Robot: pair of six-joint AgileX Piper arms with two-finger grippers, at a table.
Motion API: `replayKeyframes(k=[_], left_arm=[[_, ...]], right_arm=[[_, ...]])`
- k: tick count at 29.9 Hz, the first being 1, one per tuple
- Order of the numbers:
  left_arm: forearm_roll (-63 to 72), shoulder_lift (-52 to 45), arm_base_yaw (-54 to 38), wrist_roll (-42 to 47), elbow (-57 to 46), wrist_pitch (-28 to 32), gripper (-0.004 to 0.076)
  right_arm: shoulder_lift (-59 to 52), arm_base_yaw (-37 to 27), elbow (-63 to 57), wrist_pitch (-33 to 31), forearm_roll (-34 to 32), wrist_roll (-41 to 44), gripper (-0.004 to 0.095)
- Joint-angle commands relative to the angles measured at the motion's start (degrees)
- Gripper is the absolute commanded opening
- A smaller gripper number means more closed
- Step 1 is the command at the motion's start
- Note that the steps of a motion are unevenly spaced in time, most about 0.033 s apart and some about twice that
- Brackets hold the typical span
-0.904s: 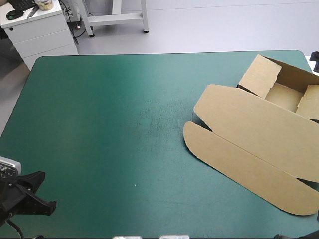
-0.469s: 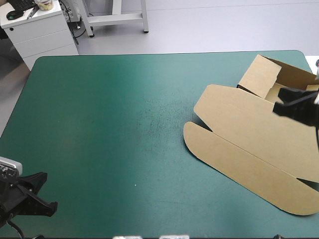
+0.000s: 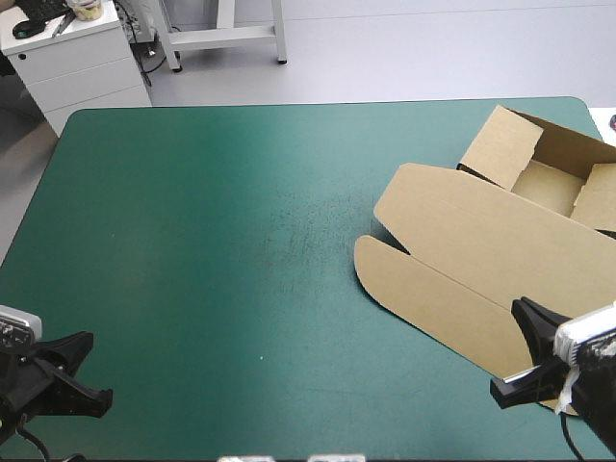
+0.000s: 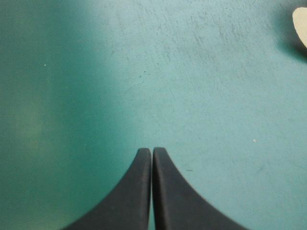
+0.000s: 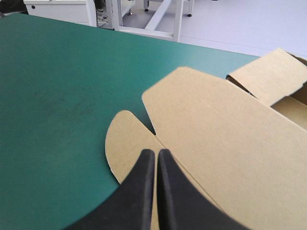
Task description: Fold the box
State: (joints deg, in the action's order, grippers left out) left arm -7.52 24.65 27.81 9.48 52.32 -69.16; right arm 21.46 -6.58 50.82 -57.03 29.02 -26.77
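The brown box point(image 3: 481, 245) lies at the table's right side. Its tray part point(image 3: 551, 183) stands at the far right with walls raised, and the lid lies flat toward the front, ending in a rounded front flap point(image 3: 423, 294). My right gripper point(image 3: 525, 358) hovers at the near right corner over that flap's end. In the right wrist view the right gripper point(image 5: 156, 153) is shut and empty, with the box point(image 5: 230, 124) spread out ahead of it. My left gripper point(image 3: 79, 371) sits at the near left corner, far from the box. It point(image 4: 152, 152) is shut over bare cover, and a corner of the box point(image 4: 302, 21) shows far ahead.
The teal-green cover point(image 3: 212, 241) stretches bare across the left and middle of the table. A white drawer cabinet point(image 3: 72, 58) stands on the floor beyond the far left corner.
The right arm came in over the tray at the far right, then swung down to the near right corner above the lid's flap. The left gripper and the box stayed put.
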Motion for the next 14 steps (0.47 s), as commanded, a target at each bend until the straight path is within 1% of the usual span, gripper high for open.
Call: replayKeyframes(k=[1, 4, 7, 14], left_arm=[[-0.26, -2.24, 0.21, 0.57, -1.92, 8.72, -0.0010], [-0.26, -6.06, 0.21, 0.57, -5.47, 12.21, -0.0010], [-0.26, -10.33, 0.21, 0.57, -8.65, 14.08, -0.0010], [-3.50, -19.66, 0.21, 0.57, -13.51, 15.24, -0.0010]], right_arm=[[-3.05, 1.37, -3.46, 5.76, -2.19, 0.67, -0.0001], [-5.94, 1.36, -7.30, 6.70, -3.71, 0.48, -0.0001], [-8.33, 1.36, -10.65, 7.48, -4.67, 0.48, -0.0001], [-12.99, 1.36, -18.10, 10.49, -5.38, -0.49, -0.0001]])
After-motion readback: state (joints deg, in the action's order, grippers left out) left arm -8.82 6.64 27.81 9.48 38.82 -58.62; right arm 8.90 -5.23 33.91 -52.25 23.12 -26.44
